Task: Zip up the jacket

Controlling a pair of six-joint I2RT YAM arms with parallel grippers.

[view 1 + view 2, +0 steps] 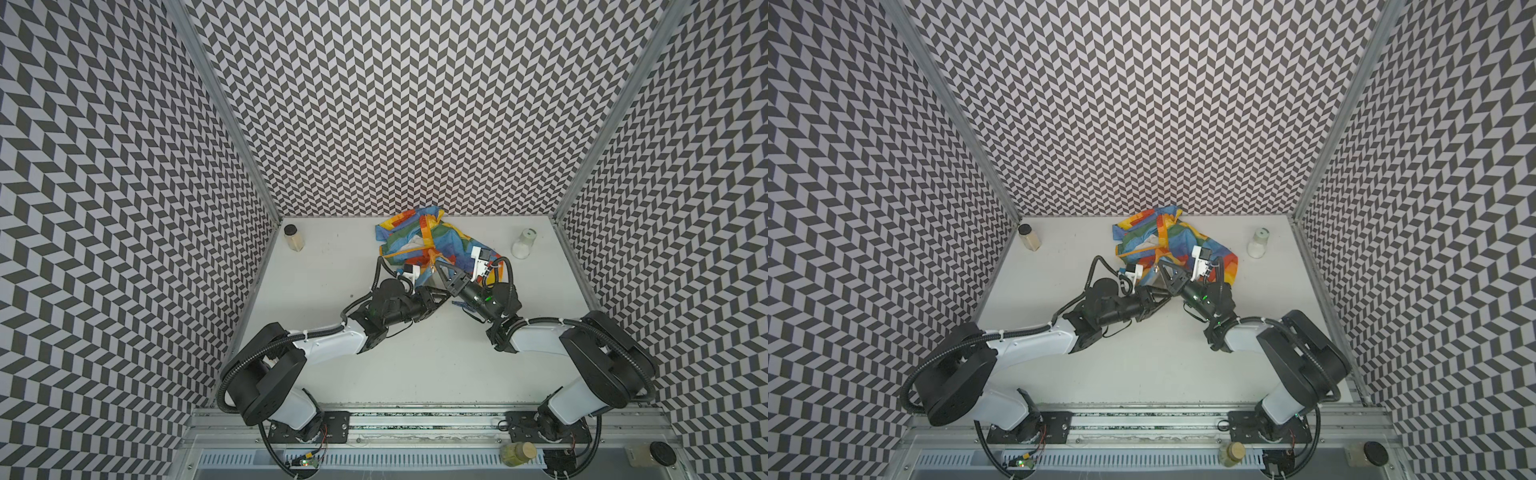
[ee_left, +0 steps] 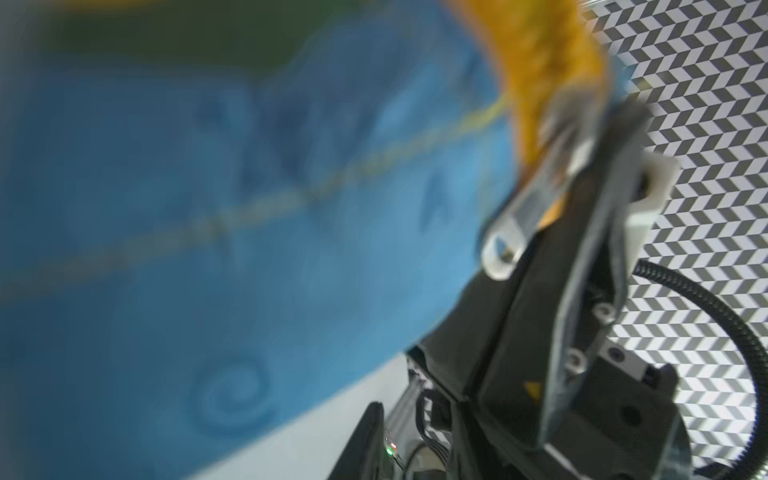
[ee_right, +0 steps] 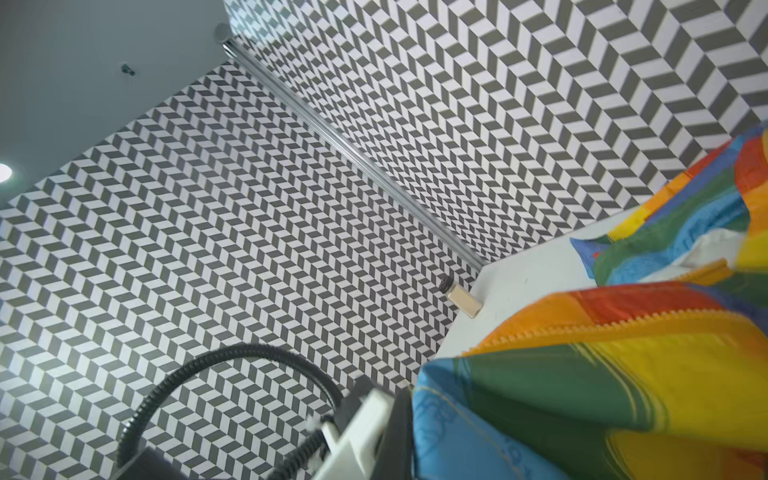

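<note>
Pinching the zipper strip (image 1: 426, 237), right gripper (image 1: 437, 264) clamps tight; left gripper (image 1: 440, 294) just nearside, jaws partly open; strip runs rearward up the jacket (image 1: 453, 241).

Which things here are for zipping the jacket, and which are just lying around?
For the job: jacket, its zipper pull, left gripper, right gripper.

Lying about: back-corner jar, white bottle, cork-topped jar, front black-lidded jar.
</note>
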